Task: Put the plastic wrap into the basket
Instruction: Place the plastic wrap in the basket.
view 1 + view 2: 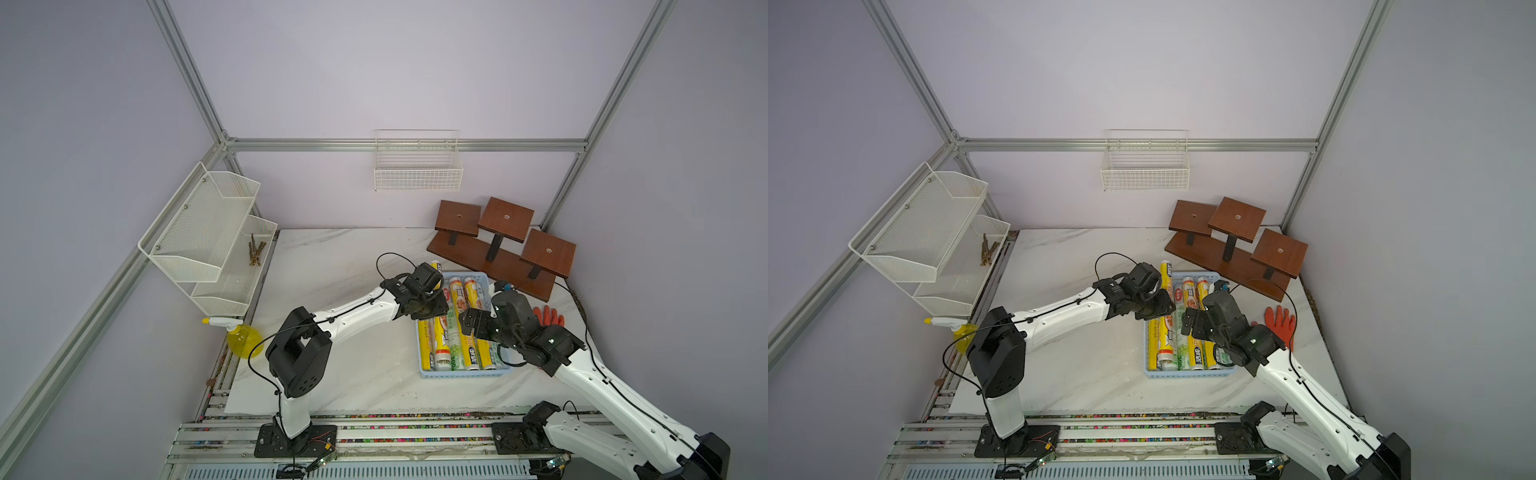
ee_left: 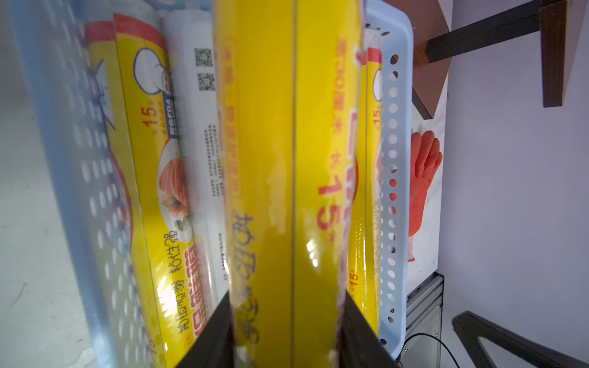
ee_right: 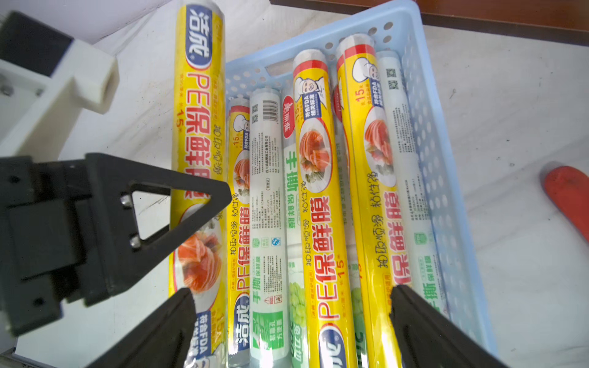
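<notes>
One yellow roll (image 3: 197, 121) juts beyond the far basket rim (image 3: 318, 38).

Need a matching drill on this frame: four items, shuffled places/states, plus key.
Items:
1. left gripper
2. right gripper
3. orange glove
4. spray bottle

Places/states:
a. open, over the rolls in the basket
b. on the table, beside the basket, by the right arm
c. shut on a yellow roll
d. at the table's edge, by the mesh shelf

Pairs: 1-c, 2-a, 3-b, 4-d
</notes>
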`<action>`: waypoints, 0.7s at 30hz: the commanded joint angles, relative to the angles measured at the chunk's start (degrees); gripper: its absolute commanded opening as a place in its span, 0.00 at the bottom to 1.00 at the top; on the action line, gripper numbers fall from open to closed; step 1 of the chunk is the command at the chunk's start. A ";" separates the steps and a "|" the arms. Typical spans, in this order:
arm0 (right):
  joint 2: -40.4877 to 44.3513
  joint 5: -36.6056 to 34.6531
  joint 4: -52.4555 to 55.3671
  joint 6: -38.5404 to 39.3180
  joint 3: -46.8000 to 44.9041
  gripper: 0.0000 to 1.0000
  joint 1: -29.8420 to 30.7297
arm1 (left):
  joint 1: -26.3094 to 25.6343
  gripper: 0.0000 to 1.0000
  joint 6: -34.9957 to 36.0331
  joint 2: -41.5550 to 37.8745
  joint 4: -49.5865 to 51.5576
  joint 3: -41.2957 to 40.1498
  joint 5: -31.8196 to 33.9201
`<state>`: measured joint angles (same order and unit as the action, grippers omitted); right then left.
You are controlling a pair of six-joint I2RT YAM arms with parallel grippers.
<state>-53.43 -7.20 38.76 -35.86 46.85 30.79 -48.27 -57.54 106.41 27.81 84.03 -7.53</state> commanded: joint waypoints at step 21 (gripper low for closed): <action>3.95 1.82 -5.34 0.64 -6.88 0.99 -0.30 | -2.63 0.33 -4.07 5.06 -5.58 2.10 -1.91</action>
<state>-50.78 -6.31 36.16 -35.48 40.99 30.74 -50.33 -60.97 111.07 23.59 83.88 -8.78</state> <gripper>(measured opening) 0.992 0.419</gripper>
